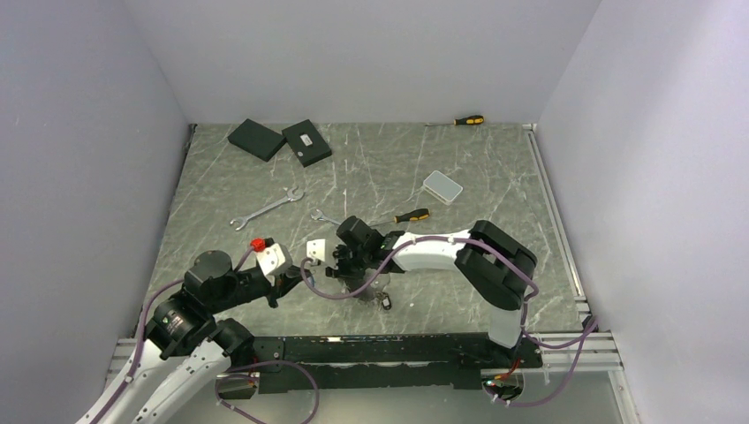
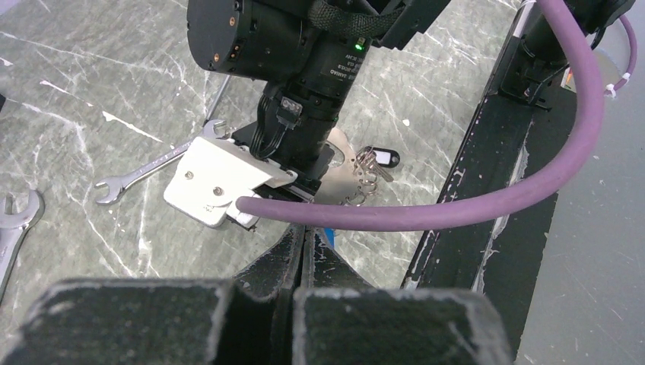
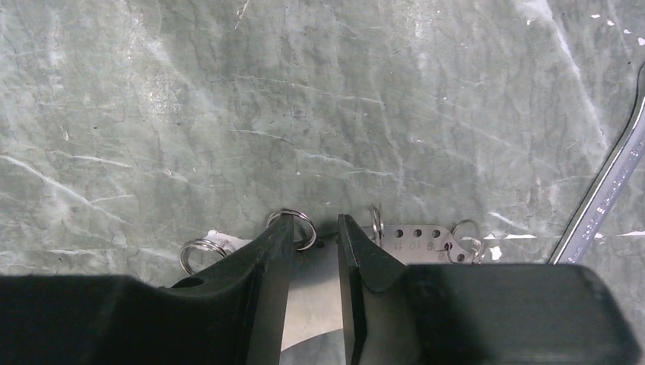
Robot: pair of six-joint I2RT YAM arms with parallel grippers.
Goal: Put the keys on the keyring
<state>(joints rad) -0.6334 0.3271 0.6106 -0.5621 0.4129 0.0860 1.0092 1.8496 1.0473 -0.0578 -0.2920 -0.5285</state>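
Two silver wrenches lie on the marble: a long one (image 1: 265, 209) and a short one (image 1: 323, 216) just beyond my right gripper (image 1: 358, 283). The left wrist view shows the short wrench (image 2: 144, 171) and the long wrench's head (image 2: 19, 224). My right gripper (image 3: 316, 228) points down with its jaws apart over a flat punched silver plate (image 3: 422, 236) carrying small split rings (image 3: 199, 251). One ring (image 3: 304, 226) sits at its left fingertip. The rings as loops I can make out. My left gripper (image 2: 304, 243) is shut on nothing, close to the left.
Beside the plate lies a black key tag (image 2: 382, 158). A yellow-and-black screwdriver (image 1: 412, 215) sits behind the right arm, another (image 1: 468, 120) by the back wall. Two black boxes (image 1: 281, 141) and a white box (image 1: 442, 186) sit farther back. A purple cable (image 2: 426, 217) crosses before my left fingers.
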